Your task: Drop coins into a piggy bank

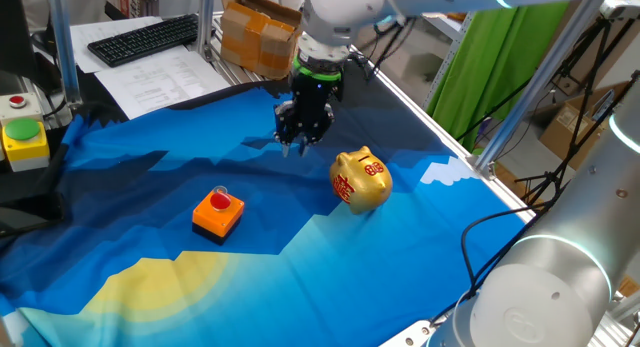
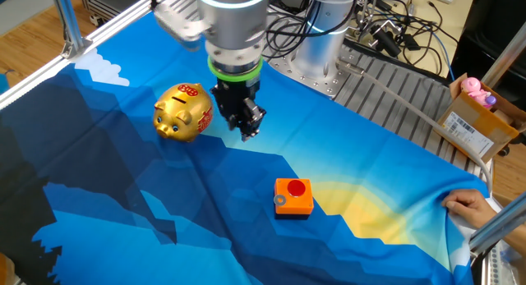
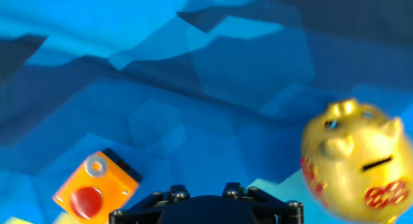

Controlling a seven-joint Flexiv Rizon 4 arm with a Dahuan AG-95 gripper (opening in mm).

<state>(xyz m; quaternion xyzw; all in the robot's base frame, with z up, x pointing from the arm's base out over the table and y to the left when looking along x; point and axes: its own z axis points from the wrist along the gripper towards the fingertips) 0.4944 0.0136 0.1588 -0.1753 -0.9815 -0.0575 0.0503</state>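
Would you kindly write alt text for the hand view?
A gold piggy bank with red markings and a top slot sits at lower right on a blue cloth. An orange block with a red button and a coin is at lower left.

I'm working in a robotics lab: aluminium frame posts, emergency-stop button, keyboard, cable bundles, cardboard boxes around the cloth-covered table.

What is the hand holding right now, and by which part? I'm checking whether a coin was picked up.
Nothing: the hand hovers beside the piggy bank, touching nothing, and no coin shows between its fingertips.
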